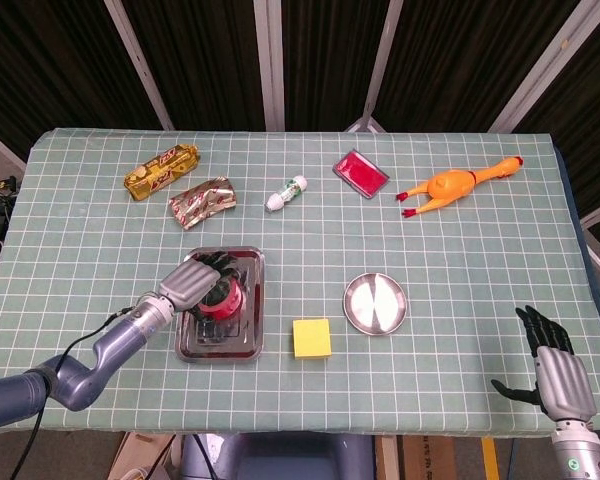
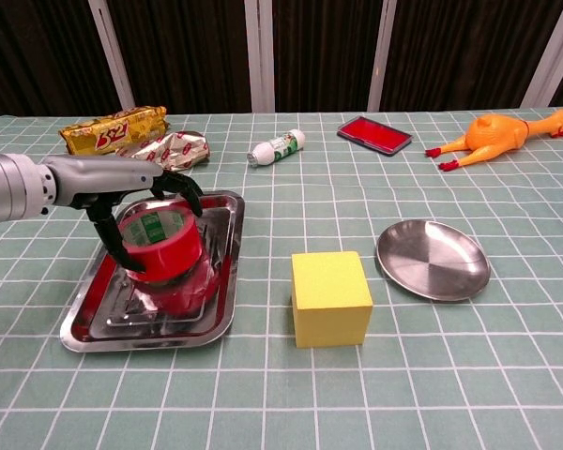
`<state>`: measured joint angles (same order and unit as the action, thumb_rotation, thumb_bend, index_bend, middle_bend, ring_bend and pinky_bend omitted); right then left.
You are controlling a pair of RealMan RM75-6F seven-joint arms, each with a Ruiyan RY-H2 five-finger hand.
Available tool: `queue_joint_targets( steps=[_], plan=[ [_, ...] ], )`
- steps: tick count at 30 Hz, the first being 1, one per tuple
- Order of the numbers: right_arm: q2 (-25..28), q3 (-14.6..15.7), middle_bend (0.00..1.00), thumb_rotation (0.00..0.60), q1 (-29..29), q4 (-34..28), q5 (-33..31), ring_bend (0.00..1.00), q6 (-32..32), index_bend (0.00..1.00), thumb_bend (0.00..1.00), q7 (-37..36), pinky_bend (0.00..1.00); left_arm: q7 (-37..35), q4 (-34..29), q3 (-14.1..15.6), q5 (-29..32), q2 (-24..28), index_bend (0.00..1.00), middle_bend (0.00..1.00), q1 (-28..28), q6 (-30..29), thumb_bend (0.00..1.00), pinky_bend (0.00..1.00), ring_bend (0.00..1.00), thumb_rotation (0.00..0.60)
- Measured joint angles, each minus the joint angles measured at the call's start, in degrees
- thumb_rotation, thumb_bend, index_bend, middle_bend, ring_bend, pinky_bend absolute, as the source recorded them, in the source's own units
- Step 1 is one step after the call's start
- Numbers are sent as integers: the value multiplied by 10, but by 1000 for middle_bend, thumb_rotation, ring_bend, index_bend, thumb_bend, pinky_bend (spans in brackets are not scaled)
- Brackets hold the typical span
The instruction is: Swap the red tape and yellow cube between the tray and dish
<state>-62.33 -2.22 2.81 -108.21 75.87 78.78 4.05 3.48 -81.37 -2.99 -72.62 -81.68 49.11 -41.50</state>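
The left hand (image 2: 145, 202) grips the red tape (image 2: 159, 246) from above, fingers curled round its rim, and holds it low in the tray (image 2: 218, 309); whether the roll's bottom touches the tray floor cannot be told. The tray lies left of centre, its near edge well back from the table's near edge. The yellow cube (image 2: 330, 296) stands on the cloth just right of the tray's near right corner, apart from it, with the empty dish (image 2: 433, 260) right of and slightly beyond the cube. Bare cloth runs between cube and dish and along the whole near strip of the table (image 1: 460, 400).

On the far side, well apart from the tray, lie a gold packet (image 1: 161, 171), a crumpled silver packet (image 1: 201, 201), a small white bottle (image 1: 287, 192), a flat red case (image 1: 361, 173) and a rubber chicken (image 1: 457, 185).

The head view alone shows the right hand (image 1: 554, 362), over the table's near right corner, fingers spread and holding nothing. The chest view alone shows the tape's green inner core and the tape's red reflection in the tray floor.
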Motion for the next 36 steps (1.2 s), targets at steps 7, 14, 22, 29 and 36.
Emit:
queue_joint_targets(
  steps=[7, 14, 22, 29, 36],
  plan=[
    [2, 2, 0, 600, -2, 0, 12, 0, 8, 0, 19, 2, 0, 3, -53, -14, 2, 26, 169, 0, -6, -31, 0, 50, 0, 600],
    [1, 11, 0, 600, 14, 33, 69, 0, -11, 2, 19, -17, 0, 15, -117, -18, -72, 74, 180, 0, -82, -230, 0, 69, 0, 600],
    [-4, 14, 0, 600, 88, 23, 143, 0, -91, 8, 19, -34, 0, 17, -115, 33, -166, 103, 189, 0, -255, -474, 0, 69, 0, 600],
    [-24, -7, 0, 600, 161, -46, 137, 0, -187, 0, 18, 24, 0, -64, -48, 53, -175, 102, 189, 0, -314, -518, 0, 69, 0, 600],
    [-110, -44, 0, 600, 245, -77, 10, 0, -267, 0, 19, 124, 0, -97, 9, 45, -174, 76, 189, 0, -336, -517, 0, 69, 0, 600]
  ],
)
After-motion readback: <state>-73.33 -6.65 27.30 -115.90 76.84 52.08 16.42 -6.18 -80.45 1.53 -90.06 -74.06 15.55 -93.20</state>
